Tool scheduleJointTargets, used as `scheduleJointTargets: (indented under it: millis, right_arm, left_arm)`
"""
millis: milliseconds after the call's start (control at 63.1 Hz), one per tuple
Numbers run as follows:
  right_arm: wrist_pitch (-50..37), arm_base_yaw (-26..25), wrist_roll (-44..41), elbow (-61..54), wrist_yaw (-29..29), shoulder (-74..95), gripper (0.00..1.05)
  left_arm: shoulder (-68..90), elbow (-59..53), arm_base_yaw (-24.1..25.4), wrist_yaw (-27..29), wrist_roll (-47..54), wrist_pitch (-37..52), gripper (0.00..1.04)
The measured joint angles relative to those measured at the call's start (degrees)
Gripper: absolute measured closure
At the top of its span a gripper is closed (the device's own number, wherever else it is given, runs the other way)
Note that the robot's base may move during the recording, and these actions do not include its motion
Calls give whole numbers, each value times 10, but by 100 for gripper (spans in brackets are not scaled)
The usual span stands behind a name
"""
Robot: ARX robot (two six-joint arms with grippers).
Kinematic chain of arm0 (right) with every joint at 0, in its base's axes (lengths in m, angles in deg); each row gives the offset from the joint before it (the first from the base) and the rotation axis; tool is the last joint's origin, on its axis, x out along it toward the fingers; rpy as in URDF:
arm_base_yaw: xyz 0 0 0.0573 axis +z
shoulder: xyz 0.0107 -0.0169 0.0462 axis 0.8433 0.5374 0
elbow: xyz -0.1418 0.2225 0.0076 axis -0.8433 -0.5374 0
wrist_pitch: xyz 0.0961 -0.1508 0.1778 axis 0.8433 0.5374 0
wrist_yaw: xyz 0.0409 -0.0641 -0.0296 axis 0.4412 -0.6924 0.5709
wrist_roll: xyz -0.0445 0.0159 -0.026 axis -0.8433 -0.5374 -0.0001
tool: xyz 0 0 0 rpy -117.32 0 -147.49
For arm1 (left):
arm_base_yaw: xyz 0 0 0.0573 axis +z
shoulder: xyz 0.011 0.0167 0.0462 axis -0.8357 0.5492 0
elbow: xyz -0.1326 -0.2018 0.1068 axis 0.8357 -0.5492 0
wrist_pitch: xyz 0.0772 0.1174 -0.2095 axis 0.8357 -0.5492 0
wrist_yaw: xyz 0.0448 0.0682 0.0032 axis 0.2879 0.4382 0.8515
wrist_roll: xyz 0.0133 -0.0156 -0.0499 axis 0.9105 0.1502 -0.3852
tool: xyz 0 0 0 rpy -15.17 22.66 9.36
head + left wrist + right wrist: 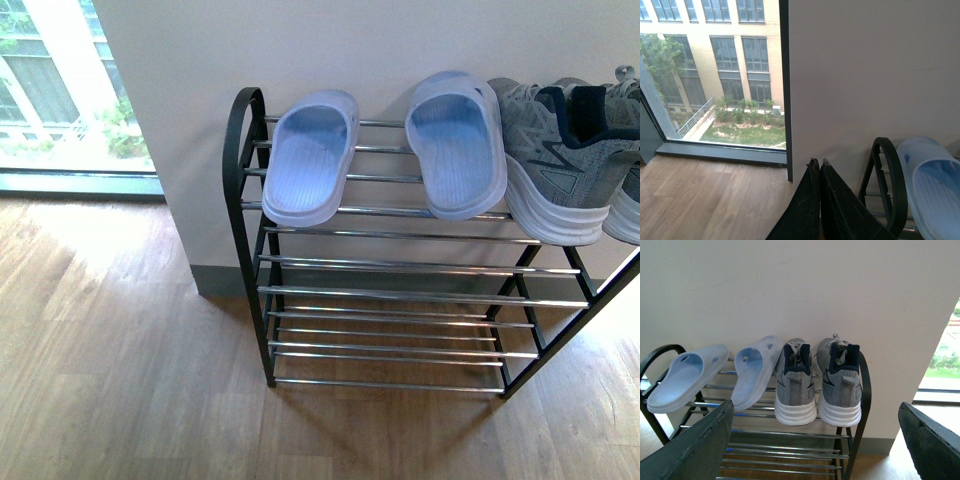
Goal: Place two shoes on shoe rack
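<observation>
Left pincer (819, 167): fingers pressed together, holding nothing, raised near the rack's (400, 290) left arched frame (887, 185).
Right pincer (815, 440): spread wide, empty, only the two dark fingers (695, 445) showing at the picture's edges.
Slides (312, 155): both on the top bars, left of the sneakers.
Sneakers (796, 385): side by side on the top bars, heels outward, against the wall.
Cut off: front view crops the right sneaker; neither arm shows there.
</observation>
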Motion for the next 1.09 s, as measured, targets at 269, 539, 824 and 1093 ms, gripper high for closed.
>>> scheduleJointTargets:
  millis: [269, 539, 824, 1093]
  right_arm:
    - [0, 0, 0, 0, 0, 0, 9]
    - [0, 0, 0, 0, 0, 0, 9]
    - [0, 0, 0, 0, 0, 0, 9]
    - [0, 0, 0, 0, 0, 0, 9]
  left_arm:
    - [-110, -75, 37, -36, 0, -38, 104]
    - [-194, -133, 85, -95, 1, -66, 104]
    - [-323, -153, 103, -102, 1, -172, 104]
    - [-433, -155, 103, -102, 1, -271, 104]
